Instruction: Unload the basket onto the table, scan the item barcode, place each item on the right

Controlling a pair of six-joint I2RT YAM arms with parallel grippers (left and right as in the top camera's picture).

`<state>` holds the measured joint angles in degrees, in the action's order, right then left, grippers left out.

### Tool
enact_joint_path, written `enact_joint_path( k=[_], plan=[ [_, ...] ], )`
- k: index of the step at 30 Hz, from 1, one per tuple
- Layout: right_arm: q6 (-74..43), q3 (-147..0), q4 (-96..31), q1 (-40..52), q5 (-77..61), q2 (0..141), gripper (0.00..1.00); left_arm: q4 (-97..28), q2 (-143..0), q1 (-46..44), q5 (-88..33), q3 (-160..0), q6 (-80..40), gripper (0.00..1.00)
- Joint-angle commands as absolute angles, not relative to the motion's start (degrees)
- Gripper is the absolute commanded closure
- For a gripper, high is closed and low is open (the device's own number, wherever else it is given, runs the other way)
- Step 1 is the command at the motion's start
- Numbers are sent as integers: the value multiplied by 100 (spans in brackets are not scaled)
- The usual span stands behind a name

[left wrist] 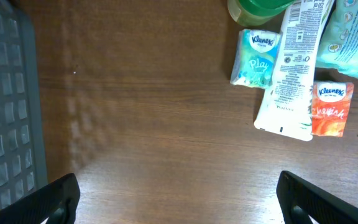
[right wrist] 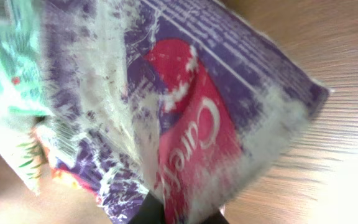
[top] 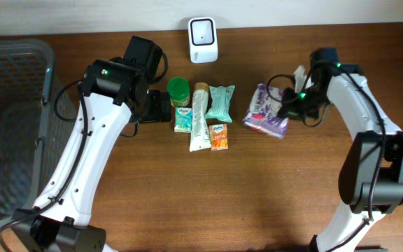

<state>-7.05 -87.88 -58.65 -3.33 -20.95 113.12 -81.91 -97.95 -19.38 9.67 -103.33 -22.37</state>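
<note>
Right claw (top: 286, 106) pinching edge of purple packet (top: 263, 116), low over table (top: 257, 199), right of scanner (top: 203, 31). Left claw (left wrist: 179, 202) spread. Risk: slick film slipping from shallow pinch on lift; barcode facing away from scanner.

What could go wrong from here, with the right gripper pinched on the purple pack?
1. The right gripper seems to hold only the crinkled film at the edge of the purple pack; it may slip or tear on lifting.
2. No barcode shows in any view, so the pack may reach the scanner facing the wrong way.
3. The green pouch lies close to the path toward the scanner and could get knocked.
</note>
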Motion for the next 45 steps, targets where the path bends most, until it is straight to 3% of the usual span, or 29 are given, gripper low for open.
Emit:
enact_joint_path(
  k=[1, 11, 15, 20, 23, 26, 32, 35, 37, 41, 45],
  plan=[
    [-646, -9054, -5933, -163, -510, 11139, 96, -8195, -9771, -1911, 969, -10346, -2314, 1],
    [174, -8838, -4578, 1874, -1358, 11848, 96, -8195, -9771, -1911, 967, -10346, -2314, 1],
    [189, -8851, -4259, 2215, -1514, 11845, 96, -8195, -9771, -1911, 969, -10346, -2314, 1],
    [132, -10103, -6348, 1223, -1275, 11843, 96, -8195, -9771, -1911, 969, -10346, -2314, 1],
    [172, -10047, -7577, 652, -1007, 11845, 96, -8195, -9771, -1911, 967, -10346, -2311, 1],
    [172, -9620, -8040, 668, -1330, 11845, 96, -8195, -9771, -1911, 967, -10346, -2314, 1],
    [89, -8479, -6989, 1398, -3052, 11845, 96, -8195, -9771, -1911, 967, -10346, -2311, 1],
    [-1588, -8497, -5594, 1981, -3308, 11845, 96, -8195, -9771, -1911, 969, -10346, -2311, 1],
    [-1852, -8639, -5120, 2053, -3387, 11845, 96, -8195, -9771, -1911, 967, -10346, -2311, 1],
    [-1466, -9389, -6075, 1431, -2777, 11843, 96, -8195, -9771, -1911, 969, -10346, -2311, 1],
    [-145, -9754, -6475, 600, -2635, 11845, 96, -8195, -9771, -1911, 967, -10346, -2311, 1]
  ],
)
